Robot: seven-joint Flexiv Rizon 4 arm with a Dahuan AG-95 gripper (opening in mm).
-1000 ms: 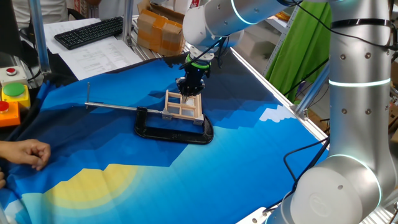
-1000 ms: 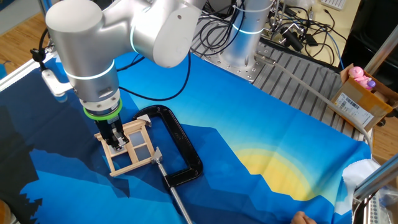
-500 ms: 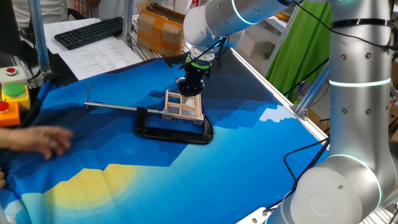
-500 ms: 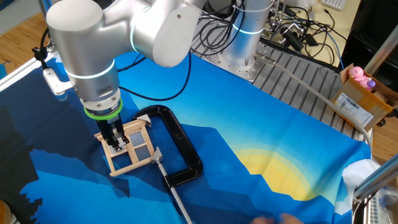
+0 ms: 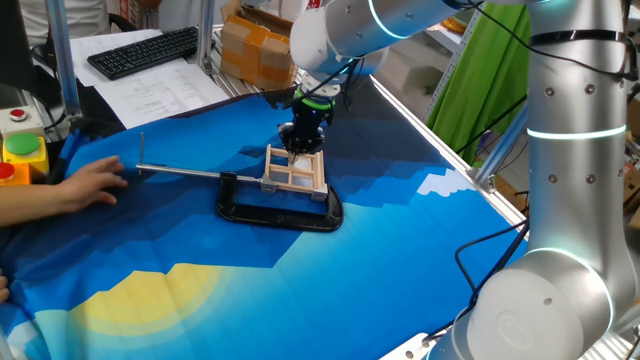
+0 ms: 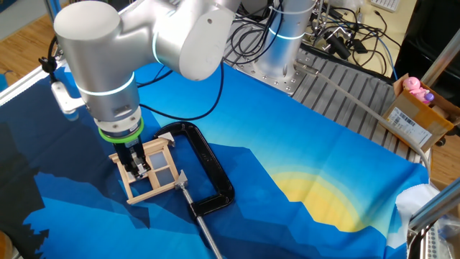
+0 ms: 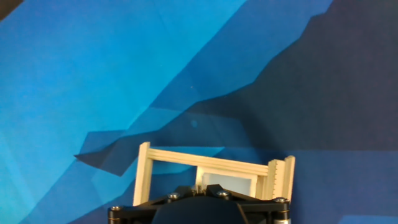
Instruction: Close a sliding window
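The window (image 6: 151,171) stands mid-counter (image 5: 400,270), pinned by the clamp (image 6: 203,169). The hand (image 6: 137,167) is down on its sliding pane; the fingers are pinched together. To close it well, push straight along the frame's rails, pressing lightly so the pane does not jam, and stop at the frame's end.
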